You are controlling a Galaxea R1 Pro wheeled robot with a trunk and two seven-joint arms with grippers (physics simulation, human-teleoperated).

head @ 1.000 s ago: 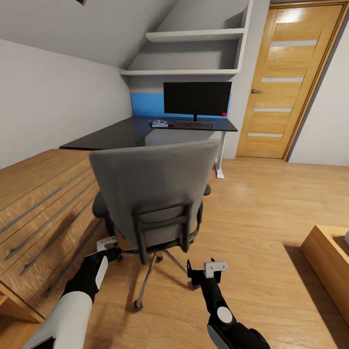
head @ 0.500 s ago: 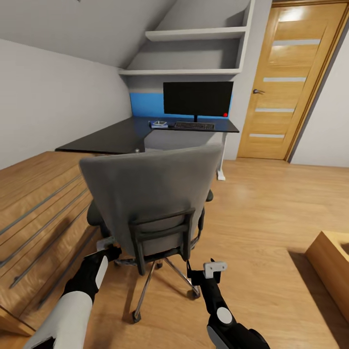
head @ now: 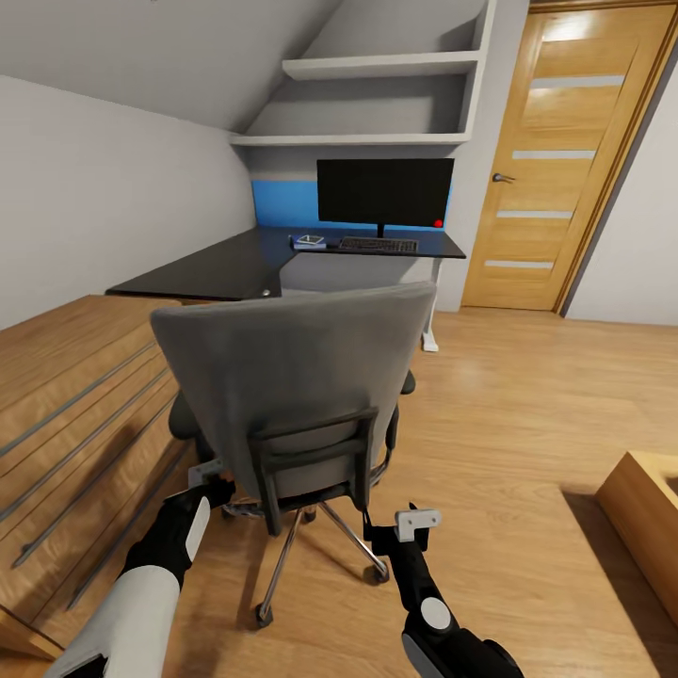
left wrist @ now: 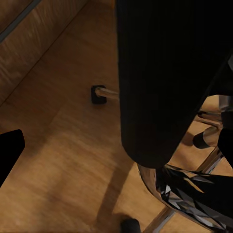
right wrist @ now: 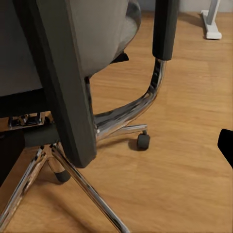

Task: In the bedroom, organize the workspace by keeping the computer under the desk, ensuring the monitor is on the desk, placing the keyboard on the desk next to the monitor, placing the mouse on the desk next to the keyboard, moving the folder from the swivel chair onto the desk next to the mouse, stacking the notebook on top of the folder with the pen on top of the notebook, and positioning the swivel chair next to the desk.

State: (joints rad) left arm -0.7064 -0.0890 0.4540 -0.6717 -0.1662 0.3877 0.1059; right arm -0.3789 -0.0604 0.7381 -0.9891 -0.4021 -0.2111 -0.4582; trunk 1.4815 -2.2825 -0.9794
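L hand (head: 209, 474), lower left of head frame: sits low beside the chair (head: 301, 377) base, near the seat's underside. Fingers mostly hidden behind the wrist; can't tell if apart or together. L wrist cam: dark chair part close in front, chrome leg and a castor (left wrist: 98, 93) on the floor beyond. No clear contact.

R hand (head: 400, 529), lower centre-right: hangs just off the chair's right rear castor, grips nothing. One dark fingertip (right wrist: 226, 145) shows at the edge of R wrist cam, its partner at the opposite edge — spread wide. R wrist cam looks along the black back-bracket and chrome armrest support.

Step, as I judge it: approach to the chair. Either fetch the folder from the seat or push the chair toward the tabletop. Seat is hidden by the tall grey back, so folder can't be confirmed from here.

Next move prob. calls for: go round the chair's side to see the seat, or raise both hands to the backrest for a push. Hands are low, at castor level, so need lifting first. Risk: chair swivels or rolls off-line if pushed off-centre.

Outward: chair back fills mid-frame, directly ahead of both hands. Wooden chest (head: 75, 395) at left. Tabletop (head: 226, 264) well beyond, upper centre, w/ monitor (head: 384, 191) upright, keyboard (head: 378, 245) in front of it, small flat item (head: 310, 241) left of keyboard — too small to ID. Door (head: 565, 160) upper right.
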